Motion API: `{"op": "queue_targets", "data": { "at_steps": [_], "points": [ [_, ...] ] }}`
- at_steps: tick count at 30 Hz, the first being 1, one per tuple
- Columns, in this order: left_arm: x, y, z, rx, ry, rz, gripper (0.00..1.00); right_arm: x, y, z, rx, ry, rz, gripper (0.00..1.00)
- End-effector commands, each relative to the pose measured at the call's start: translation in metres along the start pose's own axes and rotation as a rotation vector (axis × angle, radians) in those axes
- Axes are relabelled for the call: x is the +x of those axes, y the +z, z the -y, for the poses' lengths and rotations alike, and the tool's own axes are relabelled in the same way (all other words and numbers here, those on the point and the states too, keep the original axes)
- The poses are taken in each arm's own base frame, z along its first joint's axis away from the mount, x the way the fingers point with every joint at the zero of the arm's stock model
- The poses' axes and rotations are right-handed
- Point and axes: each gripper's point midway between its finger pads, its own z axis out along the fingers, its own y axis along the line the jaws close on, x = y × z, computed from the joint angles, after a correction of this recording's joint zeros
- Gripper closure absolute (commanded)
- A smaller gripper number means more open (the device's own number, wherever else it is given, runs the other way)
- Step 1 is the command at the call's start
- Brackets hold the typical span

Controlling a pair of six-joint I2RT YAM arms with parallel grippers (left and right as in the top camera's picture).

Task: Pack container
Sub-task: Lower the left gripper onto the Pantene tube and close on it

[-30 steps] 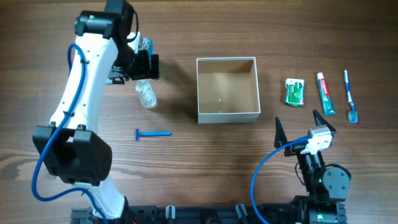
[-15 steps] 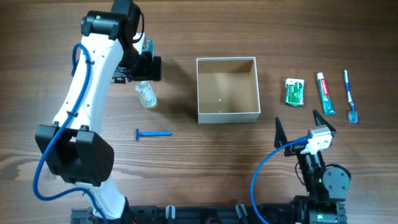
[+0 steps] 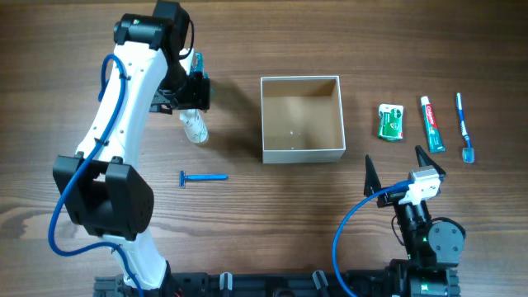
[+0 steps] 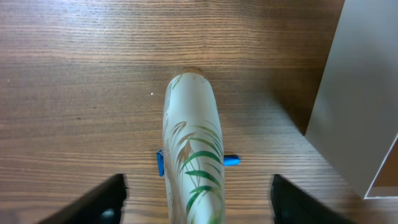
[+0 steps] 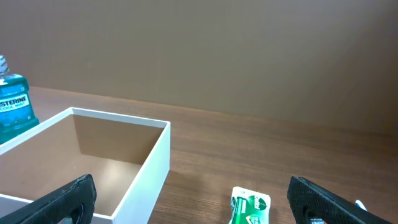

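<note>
Though straddling the leaf-print tube point(image 4: 189, 155) left of the empty container point(image 3: 302, 153) at counter point(image 3: 247, 214) centre, left claw point(image 4: 196, 190) open, not gripping; right claw point(image 3: 396, 169) wide open, empty; razor point(image 3: 203, 177), green pack point(image 3: 391, 121), toothpaste point(image 3: 431, 124), toothbrush point(image 3: 464, 125) unpacked too.

Soft, even light; the square white-walled cardboard box point(image 4: 367, 93) shades the brown wooden counter point(image 4: 93, 74) toward 9 o'clock.

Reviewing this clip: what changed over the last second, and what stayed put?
The left end effector began closing as its arm shifted slightly toward the container. It straddles the leaf-printed tube with its fingers clear of it. Nothing was grasped or released. The tube, the razor, the container and the open right end effector stayed put.
</note>
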Motion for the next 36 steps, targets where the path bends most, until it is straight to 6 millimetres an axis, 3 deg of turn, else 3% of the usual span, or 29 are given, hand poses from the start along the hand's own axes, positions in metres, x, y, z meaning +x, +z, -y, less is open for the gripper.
{"op": "queue_targets", "data": {
  "at_steps": [1,10,11,21,22,23,24,25,26,31,36],
  "points": [
    [-0.002,0.0,-0.001,-0.009,-0.006,0.002,0.41,-0.001,0.0,0.003,0.014,0.006,0.006,0.0],
    [-0.002,0.0,-0.001,-0.01,-0.006,-0.001,0.85,-0.001,0.0,0.003,0.014,0.006,0.006,0.0],
    [-0.002,0.0,-0.001,-0.01,-0.006,-0.001,0.96,-0.001,0.0,0.003,0.014,0.005,0.006,0.0],
    [-0.003,0.0,0.0,-0.005,-0.029,0.003,0.96,-0.001,0.0,0.003,0.014,0.006,0.006,0.0],
    [-0.003,0.0,0.0,-0.004,-0.028,0.005,0.94,-0.001,0.0,0.003,0.014,0.006,0.006,0.0],
    [-0.003,0.0,0.0,-0.004,-0.028,0.006,0.82,-0.001,0.0,0.003,0.014,0.005,0.006,0.0],
    [-0.004,0.0,0.001,0.0,-0.028,0.007,0.82,-0.001,0.0,0.003,0.014,0.005,0.006,0.0],
    [-0.004,0.0,0.002,0.006,-0.028,0.008,0.93,-0.001,0.0,0.003,0.014,0.006,0.006,0.0],
    [-0.004,0.0,0.003,0.014,-0.028,0.008,0.96,-0.001,0.0,0.003,0.014,0.006,0.006,0.0],
    [-0.004,-0.002,0.019,0.106,-0.026,0.004,0.96,-0.001,0.0,0.003,0.014,0.006,0.006,0.0],
    [-0.004,-0.003,0.022,0.122,-0.026,0.003,0.96,-0.001,0.0,0.003,0.014,0.006,0.006,0.0]
  ]
}}
